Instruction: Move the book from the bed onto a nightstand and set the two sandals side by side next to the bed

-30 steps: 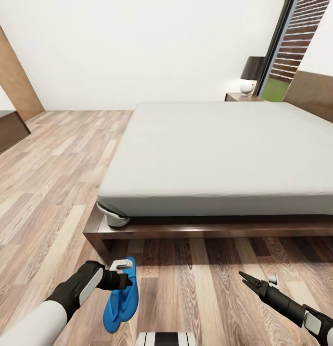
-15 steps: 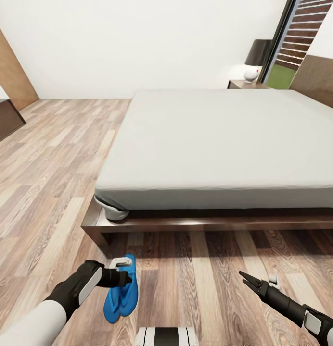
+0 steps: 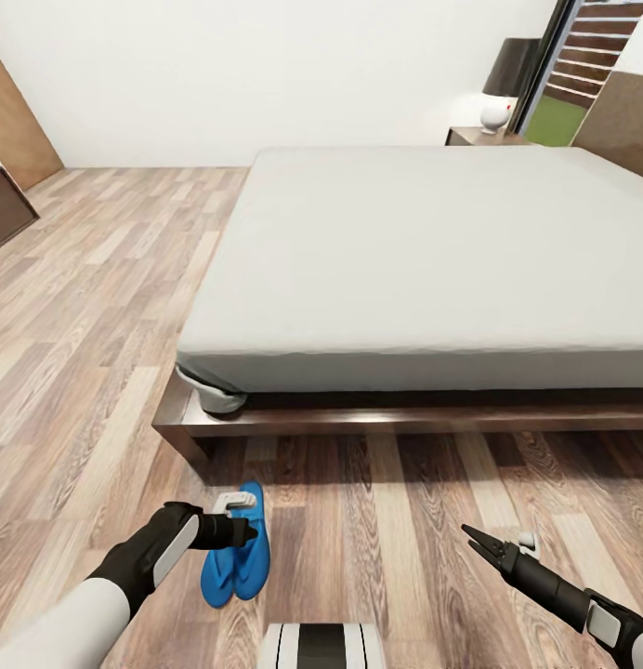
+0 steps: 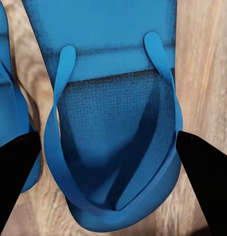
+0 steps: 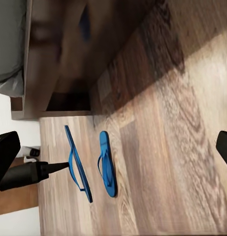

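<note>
Two bright blue sandals are on the wood floor in front of the bed [image 3: 266, 423], near its corner. My left gripper [image 3: 250, 532] is shut on one sandal [image 4: 113, 123], its fingers [image 4: 197, 167] pressed against both edges. In the right wrist view this sandal [image 5: 78, 164] stands tilted on its edge, and the other sandal [image 5: 107, 167] lies flat beside it. My right gripper [image 3: 474, 545] hangs open over bare floor to the right, holding nothing. A dark nightstand [image 3: 472, 137] stands beyond the bed's far side. The book is out of view; the grey mattress [image 3: 424, 251] looks bare.
A lamp [image 3: 504, 85] with a dark shade stands on the nightstand, next to a tall window [image 3: 568, 88]. Dark furniture [image 3: 4, 209] stands at the far left wall. Open plank floor [image 3: 89, 307] stretches left of the bed and between my arms.
The whole picture has shifted, so the camera moved: the bed now sits higher in view. Both arms keep their pose, and the left gripper still holds the sandal.
</note>
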